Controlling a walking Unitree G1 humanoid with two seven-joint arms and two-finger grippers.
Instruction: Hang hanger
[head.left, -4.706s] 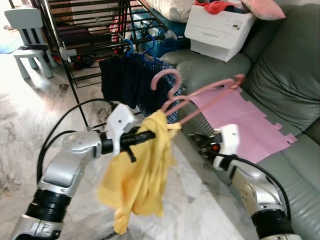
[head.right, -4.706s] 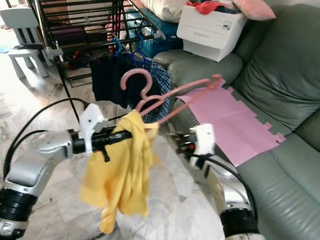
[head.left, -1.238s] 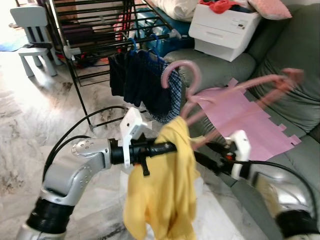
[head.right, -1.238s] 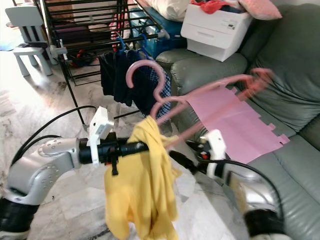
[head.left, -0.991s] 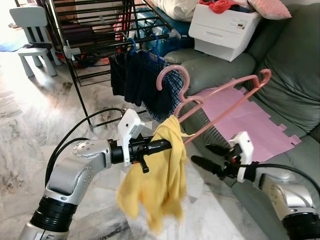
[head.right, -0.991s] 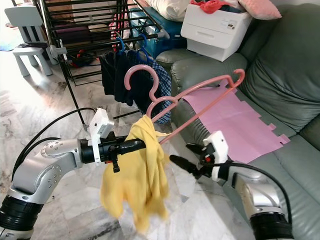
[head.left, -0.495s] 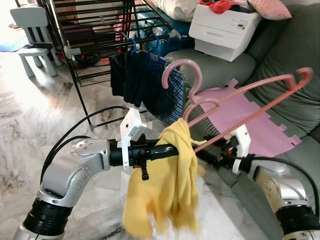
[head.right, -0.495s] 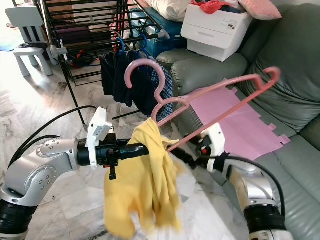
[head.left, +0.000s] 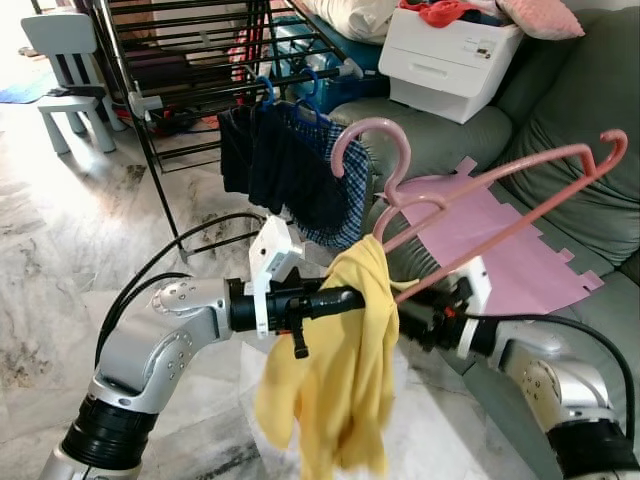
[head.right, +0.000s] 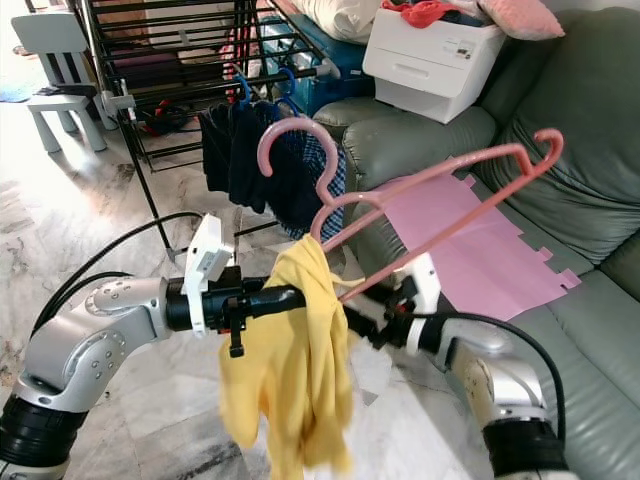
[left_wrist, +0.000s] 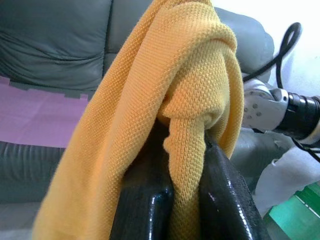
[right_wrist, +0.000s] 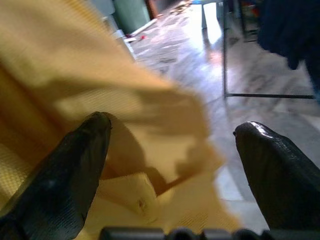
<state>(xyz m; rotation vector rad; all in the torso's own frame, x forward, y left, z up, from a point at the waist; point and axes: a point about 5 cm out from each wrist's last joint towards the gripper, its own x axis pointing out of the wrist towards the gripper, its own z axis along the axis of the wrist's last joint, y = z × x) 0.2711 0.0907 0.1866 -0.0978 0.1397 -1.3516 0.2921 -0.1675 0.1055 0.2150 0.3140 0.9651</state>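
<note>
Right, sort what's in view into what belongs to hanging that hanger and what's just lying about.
Belongs to the job:
- pink hanger
- yellow shirt, bunched at the hanger's neck
- left tool, shut on the shirt
- right tool, open by the shirt
- black drying rack

Just lying about:
- dark clothes already hung
- pink sheet on the sofa
- white storage box
- small chair

Both arms are silver metal with rounded joint shells and black ribbed rings near the base. A black cable (head.left: 150, 275) loops from each arm. A white block (head.left: 272, 262) sits at each wrist. The glossy black fingers (right_wrist: 80, 165) are long with rounded tips.
</note>
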